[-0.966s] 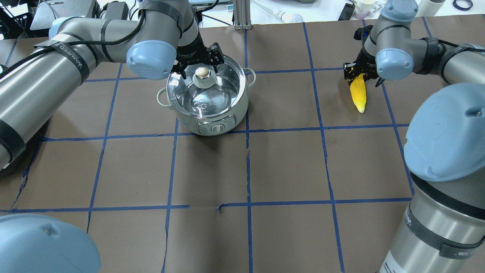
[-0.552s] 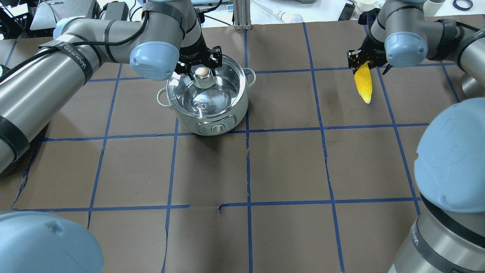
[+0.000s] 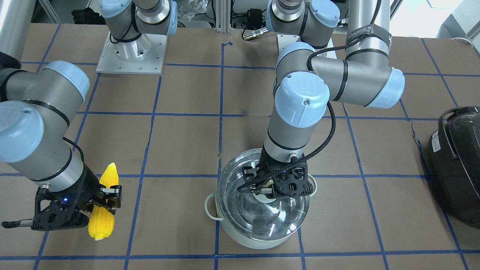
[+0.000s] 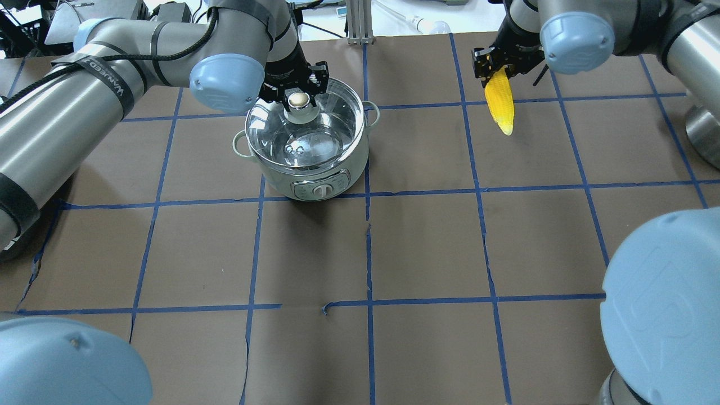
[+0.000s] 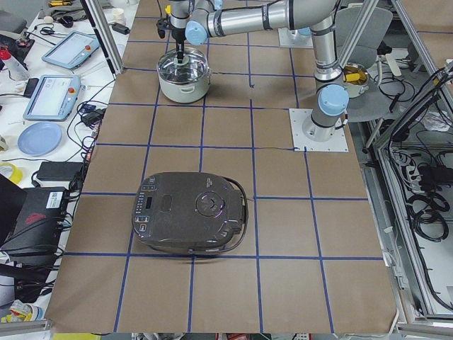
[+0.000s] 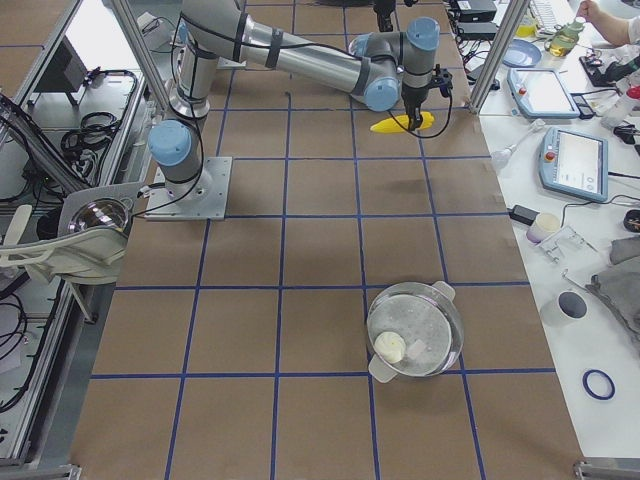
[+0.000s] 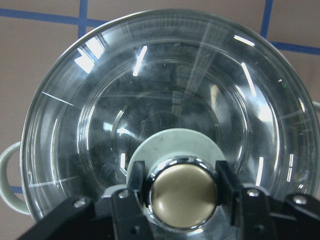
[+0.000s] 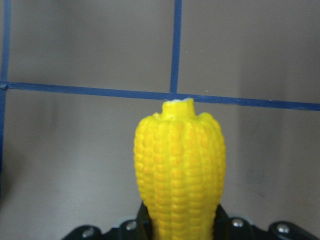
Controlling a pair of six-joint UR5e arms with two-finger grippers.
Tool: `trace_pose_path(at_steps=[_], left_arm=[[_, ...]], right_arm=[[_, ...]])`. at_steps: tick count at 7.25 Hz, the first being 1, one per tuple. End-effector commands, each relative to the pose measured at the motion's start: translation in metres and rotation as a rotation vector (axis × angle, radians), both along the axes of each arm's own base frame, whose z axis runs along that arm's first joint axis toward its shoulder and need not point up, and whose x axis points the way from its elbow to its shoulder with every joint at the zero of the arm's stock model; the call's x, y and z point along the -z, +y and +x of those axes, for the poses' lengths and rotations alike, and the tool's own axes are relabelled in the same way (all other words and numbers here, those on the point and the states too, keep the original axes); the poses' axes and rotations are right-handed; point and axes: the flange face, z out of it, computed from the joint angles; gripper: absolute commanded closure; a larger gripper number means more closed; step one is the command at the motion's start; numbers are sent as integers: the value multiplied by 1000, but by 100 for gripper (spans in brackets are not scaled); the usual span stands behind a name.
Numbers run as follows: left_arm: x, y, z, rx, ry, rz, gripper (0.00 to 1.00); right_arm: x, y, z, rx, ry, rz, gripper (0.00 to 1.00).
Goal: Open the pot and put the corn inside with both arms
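1. The left gripper (image 7: 180, 194) is clamped on the knob (image 4: 298, 99), with its fingers (image 7: 134, 200) pressed to either side. The lid (image 7: 165, 85) sits over the pot (image 4: 318, 179), upper left of centre in the overhead view. I cannot tell whether it has cleared the rim
2. The right gripper (image 4: 497, 68) is closed on the corn (image 4: 500, 104) in the upper right of that view. It seems to be held off the table (image 4: 427, 247), well apart from the pot, with the pointed tip free and aimed at the frame's lower edge
3. Risk: the knob is smooth and round and the pinch is small. A fast or tilted lift could let the glass lid swing or slip back onto the rim
4. Risk: the left wrist hangs right above the pot. Unless the lid is carried well aside, the right arm bringing the corn would meet it
5. Risk: the corn juts out of the jaws and may pivot. It looks shorter than the pot is wide, but if it comes in flat it could catch the rim
6. Pose: the left arm enters from the left edge and folds at the elbow, its wrist pointing straight down. The right arm reaches along the top right, its wrist tilted downward
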Motion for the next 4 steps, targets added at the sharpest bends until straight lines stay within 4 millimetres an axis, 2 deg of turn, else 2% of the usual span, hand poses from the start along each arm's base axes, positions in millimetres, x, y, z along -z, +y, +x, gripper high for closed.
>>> trace_pose_path(at_steps=[1,3,4], left_arm=[[-32,-14,29,95,-80,-20,100],[-33,-25,124,75,-99,63,100],[-26,-29,169,106,-108,91,100]], right_arm=[[-42,12,91,26,-17,-19,80],[-46,28,138,51,-23,-13,79],[-51,44,176,81,-22,-18,79]])
